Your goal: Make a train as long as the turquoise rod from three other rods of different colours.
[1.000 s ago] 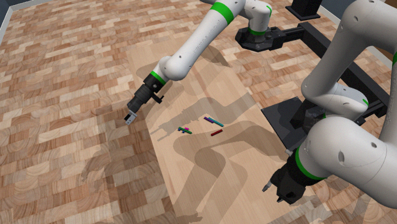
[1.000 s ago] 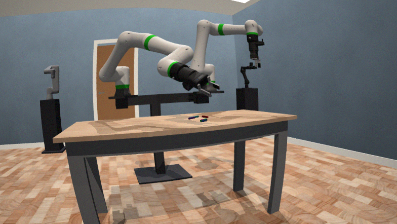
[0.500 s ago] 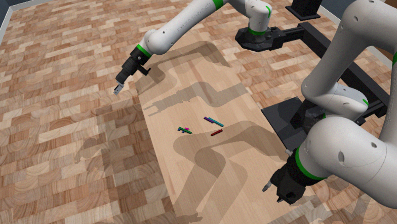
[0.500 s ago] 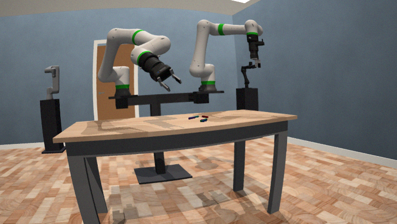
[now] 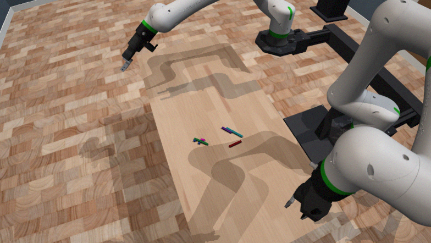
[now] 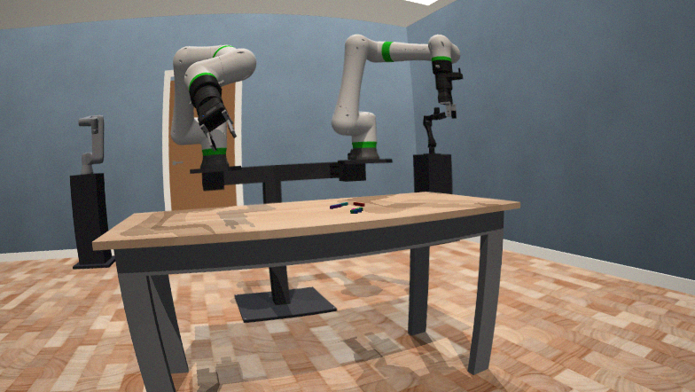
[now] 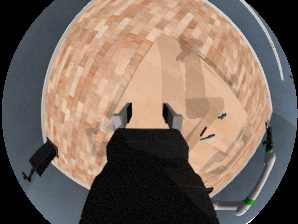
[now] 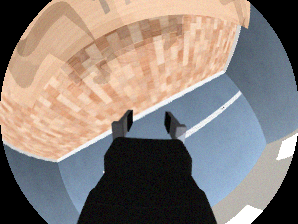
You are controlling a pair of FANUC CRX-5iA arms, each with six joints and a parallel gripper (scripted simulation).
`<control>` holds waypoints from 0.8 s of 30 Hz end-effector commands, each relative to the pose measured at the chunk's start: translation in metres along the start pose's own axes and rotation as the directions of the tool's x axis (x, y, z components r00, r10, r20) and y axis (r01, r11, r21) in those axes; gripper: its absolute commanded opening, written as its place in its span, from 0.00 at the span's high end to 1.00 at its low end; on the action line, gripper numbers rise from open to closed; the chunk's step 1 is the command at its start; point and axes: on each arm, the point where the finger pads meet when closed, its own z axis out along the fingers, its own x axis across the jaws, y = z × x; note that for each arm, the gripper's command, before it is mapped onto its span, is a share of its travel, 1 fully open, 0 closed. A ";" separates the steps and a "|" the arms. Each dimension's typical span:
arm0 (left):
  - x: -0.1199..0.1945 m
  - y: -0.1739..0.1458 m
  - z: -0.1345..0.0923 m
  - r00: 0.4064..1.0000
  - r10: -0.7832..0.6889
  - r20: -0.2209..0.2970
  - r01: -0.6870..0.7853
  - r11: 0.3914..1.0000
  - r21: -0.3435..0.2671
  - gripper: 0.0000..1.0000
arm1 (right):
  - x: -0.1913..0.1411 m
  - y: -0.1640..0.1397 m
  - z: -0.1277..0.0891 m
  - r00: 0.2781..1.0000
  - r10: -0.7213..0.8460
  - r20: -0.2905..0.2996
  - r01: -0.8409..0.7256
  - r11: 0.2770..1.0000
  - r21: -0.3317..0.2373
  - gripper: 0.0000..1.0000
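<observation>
Nearest in the top view, the left gripper is hanging up in the air with its fingers standing wide apart, and only air is showing between them. In its wrist view, the fingertips are framing bare wood of the table, while the rods are lying off to one side.

Farther in, the red rod is lying flat on the table by itself, running at a slant to the turquoise one. Across from it, the green rod is sitting in a small cluster, with the magenta rod close against one side and two little blue rods near its other side; whether any are resting on one another is too small to tell.

A bit beyond, the turquoise rod is lying flat, with the purple rod running alongside it, partly overlapping its length and sticking out past one end.

Farthest off, the right gripper is hanging raised, well apart from every rod, its fingers spreading wide and holding nothing
</observation>
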 end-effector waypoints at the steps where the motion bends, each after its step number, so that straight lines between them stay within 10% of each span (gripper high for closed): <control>1: 0.000 0.000 -0.001 1.000 0.000 -0.001 0.000 1.000 0.002 0.00 | -0.044 0.028 -0.029 1.000 -0.001 0.004 0.001 1.000 0.002 0.00; 24: 0.000 0.000 -0.001 1.000 0.000 -0.001 0.000 1.000 0.002 0.00 | -0.259 0.087 -0.206 0.943 0.161 0.291 -0.188 0.980 0.070 0.00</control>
